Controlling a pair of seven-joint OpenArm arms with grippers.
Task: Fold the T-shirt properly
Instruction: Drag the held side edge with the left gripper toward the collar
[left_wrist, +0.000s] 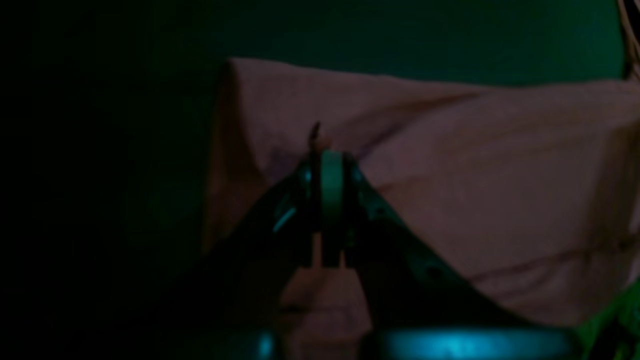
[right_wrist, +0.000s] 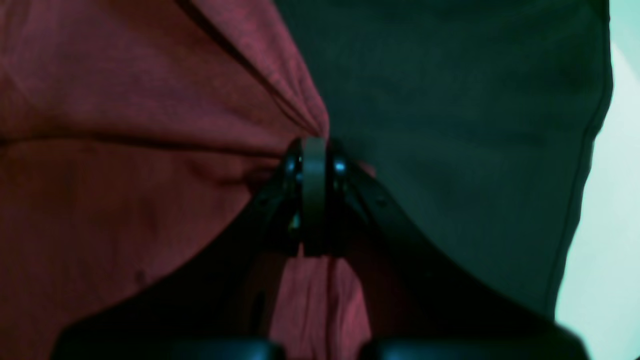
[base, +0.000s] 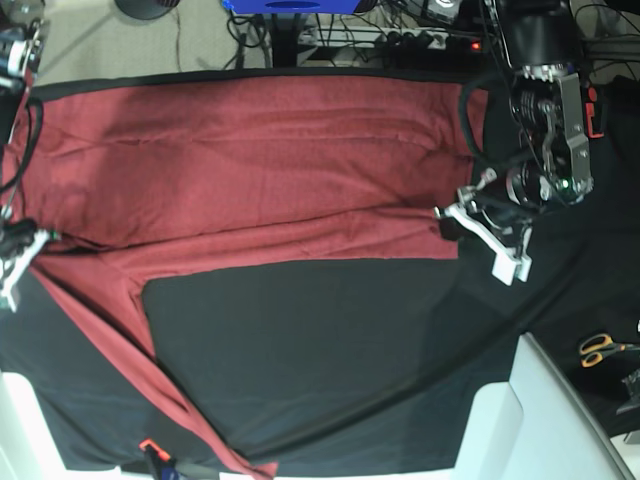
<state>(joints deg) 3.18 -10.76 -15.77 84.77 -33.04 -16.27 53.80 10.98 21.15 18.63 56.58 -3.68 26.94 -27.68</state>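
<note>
1. Base view: the T-shirt (base: 250, 170) lies spread across the far half of the tabletop (base: 545, 420), on the black cloth sheet (base: 320, 350). Its red body runs from the left edge almost to the right side. One long sleeve trails from the left toward the near edge and reaches it left of centre.
2. The shirt's near edge forms a fold line across the middle of the scene, with bare black cloth on the near side of it.
3. The left pincer (base: 447, 215) sits at the right end of that fold line, touching the shirt's corner. In the left wrist view its jaws are clenched together on a thin pinch of the red cloth (left_wrist: 425, 190), which spreads out beyond the tips.
4. The right pincer (base: 45, 238) is at the left edge of the scene, where the sleeve meets the body. In the right wrist view the jaws are closed on a gathered ridge of the shirt (right_wrist: 125, 175), with red fabric to the left and black sheet to the right.
5. Orange-handled scissors (base: 600, 347) lie on the sheet at the right, well apart from the shirt.
</note>
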